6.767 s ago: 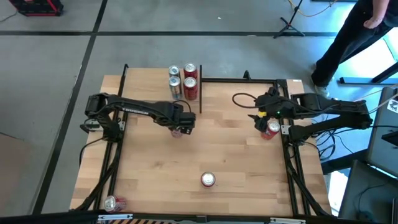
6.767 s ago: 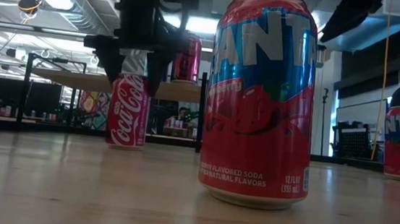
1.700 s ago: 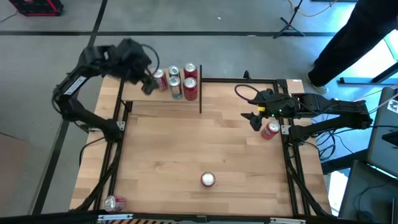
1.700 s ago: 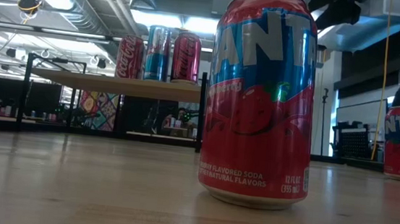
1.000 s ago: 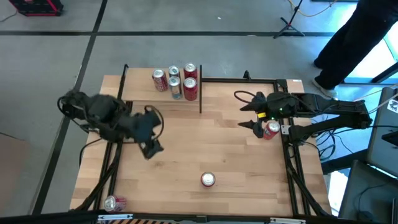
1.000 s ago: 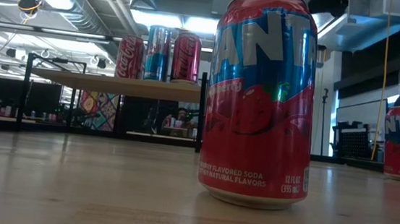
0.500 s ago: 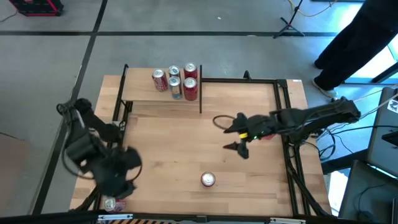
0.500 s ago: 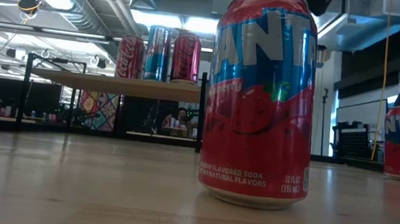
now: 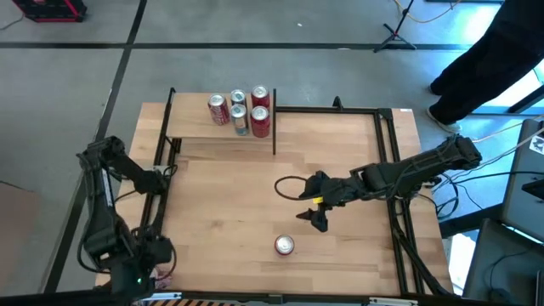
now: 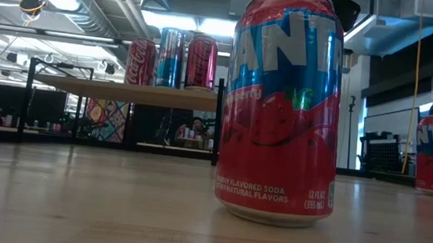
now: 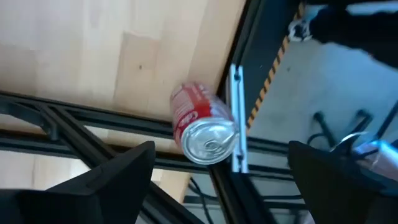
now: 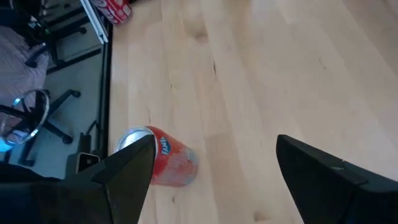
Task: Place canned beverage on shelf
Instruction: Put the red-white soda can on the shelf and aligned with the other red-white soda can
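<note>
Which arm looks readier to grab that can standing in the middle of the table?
The right: its open pincer hovers close by the can. The left pincer hangs at the table's corner.

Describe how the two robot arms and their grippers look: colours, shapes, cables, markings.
Both arms are matte black, built of slim jointed segments. The right arm carries a looping black cable and a small yellow mark near its gripper. The left arm shows a tiny green light near its gripper. The fingers are dark, flat, wedge-shaped.
</note>
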